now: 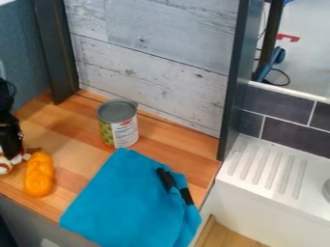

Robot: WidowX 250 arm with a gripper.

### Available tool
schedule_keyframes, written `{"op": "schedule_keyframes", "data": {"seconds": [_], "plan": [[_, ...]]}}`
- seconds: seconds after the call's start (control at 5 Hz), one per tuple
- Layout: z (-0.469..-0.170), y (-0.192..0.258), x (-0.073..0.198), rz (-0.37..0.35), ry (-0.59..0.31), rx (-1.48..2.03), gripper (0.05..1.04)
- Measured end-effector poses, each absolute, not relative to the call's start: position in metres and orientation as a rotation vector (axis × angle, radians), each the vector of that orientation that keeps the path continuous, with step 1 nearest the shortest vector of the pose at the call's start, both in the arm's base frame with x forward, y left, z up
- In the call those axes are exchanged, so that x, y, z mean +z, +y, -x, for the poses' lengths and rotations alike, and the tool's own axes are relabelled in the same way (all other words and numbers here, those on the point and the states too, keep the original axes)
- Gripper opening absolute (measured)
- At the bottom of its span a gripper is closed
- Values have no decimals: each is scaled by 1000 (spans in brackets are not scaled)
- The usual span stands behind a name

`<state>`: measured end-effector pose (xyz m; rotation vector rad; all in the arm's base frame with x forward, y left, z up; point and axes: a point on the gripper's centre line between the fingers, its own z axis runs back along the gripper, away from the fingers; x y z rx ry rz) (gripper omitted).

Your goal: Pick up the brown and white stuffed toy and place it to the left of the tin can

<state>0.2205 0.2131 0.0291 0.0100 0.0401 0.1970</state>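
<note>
At the left edge of the wooden counter, the black gripper [11, 140] hangs directly over a small brown-and-white object [5, 165], overlapping it in the view; whether it holds that object is unclear. Just right of them lies an orange, lumpy toy [39, 175]. An upright can [118, 124] with a green, yellow and white label stands toward the back. In front of the can, a blue cloth [122, 198] is spread over the counter's front right part, with two black pieces [167, 179] on its right side.
A pale wood-plank panel [155, 62] rises behind the counter between dark upright posts. To the right is a white sink unit with a ridged drainboard [268, 166], backed by dark tiles. The counter's front edge [29, 208] runs below the orange toy.
</note>
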Motion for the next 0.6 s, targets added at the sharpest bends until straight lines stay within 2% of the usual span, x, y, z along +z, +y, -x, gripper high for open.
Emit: {"op": "schedule_keyframes", "data": {"seconds": [0.2,0.4,0.6], "plan": [[-223,219,21,-13,60,222,947],[-223,221,15,-12,75,256,694],[-222,220,19,-12,81,274,592]]}}
